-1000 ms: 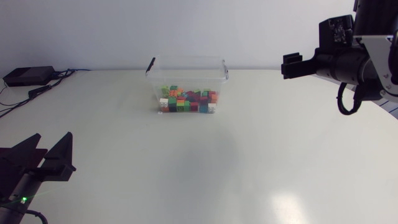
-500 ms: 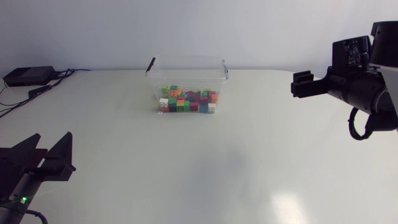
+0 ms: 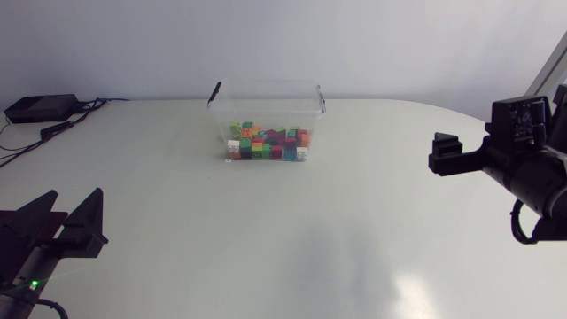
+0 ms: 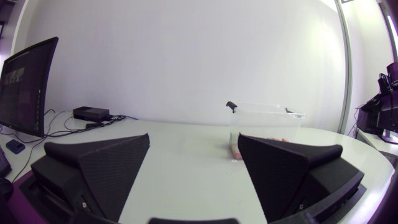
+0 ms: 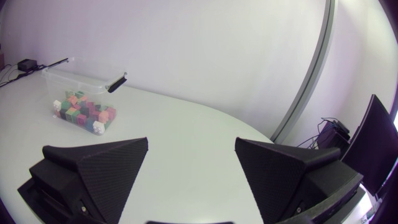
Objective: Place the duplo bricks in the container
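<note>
- Clear container (image 3: 266, 115) on the far middle of the white table (image 3: 354, 257), open-topped, long axis running side to side between the two arms, a black clip standing up at one end.
- Inside it, duplo bricks (image 3: 266, 144) in a mixed-colour layer over the floor. No loose brick to be seen on the tabletop, though a small piece far from the camera might escape notice.
- Left gripper (image 4: 194, 142) raised at the near left corner, fingers spread wide, holding nothing. Container ahead and off to the right across the table, well apart.
- Right gripper (image 5: 191, 146) above the table near its right edge, likewise wide and empty. Container ahead and off to one side, well apart.
- Little to choose between the arms for reach, the right a shade nearer.
- Judged from this: nothing left to pick up, the task as good as done.
- Smooth, pale surface with open room all round the container. Small black box (image 3: 40, 108) with cables (image 3: 18, 146) at the far left corner, well away.
</note>
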You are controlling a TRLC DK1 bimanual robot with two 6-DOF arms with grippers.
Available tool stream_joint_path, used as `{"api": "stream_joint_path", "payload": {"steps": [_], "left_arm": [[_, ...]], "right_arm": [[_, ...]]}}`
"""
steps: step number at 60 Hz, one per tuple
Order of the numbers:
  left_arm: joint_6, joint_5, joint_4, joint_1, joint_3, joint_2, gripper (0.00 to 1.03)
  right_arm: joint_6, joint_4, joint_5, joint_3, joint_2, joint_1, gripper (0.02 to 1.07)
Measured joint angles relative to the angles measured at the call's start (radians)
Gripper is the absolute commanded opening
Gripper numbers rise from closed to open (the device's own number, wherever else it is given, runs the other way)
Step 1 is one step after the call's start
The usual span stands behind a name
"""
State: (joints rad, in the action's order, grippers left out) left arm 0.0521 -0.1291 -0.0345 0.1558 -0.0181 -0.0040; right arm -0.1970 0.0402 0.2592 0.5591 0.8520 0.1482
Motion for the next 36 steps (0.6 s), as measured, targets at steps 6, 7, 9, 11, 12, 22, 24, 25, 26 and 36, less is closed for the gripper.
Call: {"api": "stream_joint_path", "payload": {"steps": [6,7,9,11,12,22,24,25,26,36], "left_arm": [[0.0,0.0,0.0,0.0,0.0,0.0,0.99],[0.0,0.0,0.0,0.0,0.0,0.0,0.99],[0.0,0.0,0.0,0.0,0.0,0.0,0.99],[0.0,0.0,0.0,0.0,0.0,0.0,0.99],[0.0,0.0,0.0,0.0,0.0,0.0,0.99],[0.0,0.0,0.0,0.0,0.0,0.0,0.99],[0.0,0.0,0.0,0.0,0.0,0.0,0.99],[0.0,0.0,0.0,0.0,0.0,0.0,0.99],[0.0,0.0,0.0,0.0,0.0,0.0,0.99],[0.0,0.0,0.0,0.0,0.0,0.0,0.99]], "right_arm": [[-0.014,0.002,0.0,-0.028,-0.037,-0.006,1.03],[-0.016,0.002,0.0,-0.031,-0.043,-0.006,1.03],[-0.018,0.002,0.0,-0.037,-0.053,-0.008,1.03],[-0.021,0.002,-0.001,-0.044,-0.063,-0.011,1.03],[-0.023,0.002,-0.003,-0.047,-0.067,-0.013,1.03],[-0.046,0.004,-0.01,-0.079,-0.103,-0.026,1.03],[-0.052,0.005,-0.012,-0.083,-0.106,-0.026,1.03],[-0.059,0.005,-0.013,-0.084,-0.106,-0.026,1.03],[-0.062,0.005,-0.013,-0.085,-0.106,-0.026,1.03],[-0.096,0.039,-0.019,-0.107,-0.124,-0.026,1.03]]}}
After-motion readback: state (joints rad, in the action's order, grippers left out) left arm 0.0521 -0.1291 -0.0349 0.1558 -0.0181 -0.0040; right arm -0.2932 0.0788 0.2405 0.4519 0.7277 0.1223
